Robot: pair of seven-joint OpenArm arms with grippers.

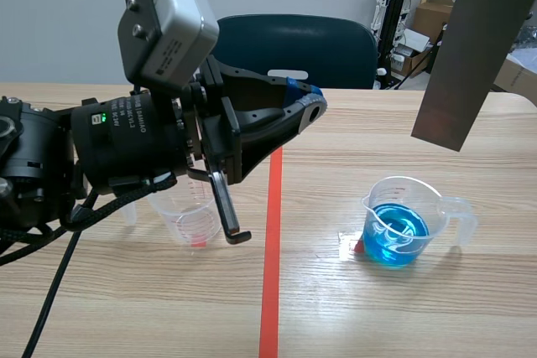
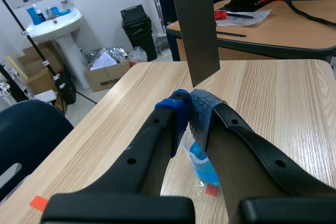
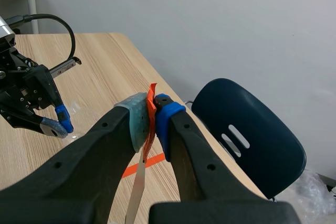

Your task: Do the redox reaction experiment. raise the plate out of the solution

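Where the right hand [image 3: 151, 109] closes, its two pads pinch the top end of the metal plate [image 1: 474, 48], with a strip of orange tape [image 3: 151, 93] on that end caught right at the fingertips. From the grip the plate hangs down as a long grey strip, tilted rather than plumb. All of it is in the air, its lower edge clear of the liquid and well above the rim of the cup below. Below that hand, and a little toward the middle of the tabletop [image 1: 377, 324], stands the clear measuring cup [image 1: 401, 232]. It is upright, with its handle turned away from the red line, and holds blue solution [image 1: 398, 245].

Across from the right hand, the left hand [image 2: 189, 109] has its fingers pressed together with nothing between them, raised above the tabletop and pointing toward the plate. Past its joined tips the plate's lower end hangs ahead and above, while the blue cup sits under and ahead of them. Beneath the left hand a second clear cup [image 1: 180, 215] stands upright, with a small reddish trace at its bottom. Between the two cups a strip of red tape [image 1: 270, 266] runs along the tabletop. Beyond the left hand, past the tabletop's far edge, is a dark blue chair [image 1: 336, 48].
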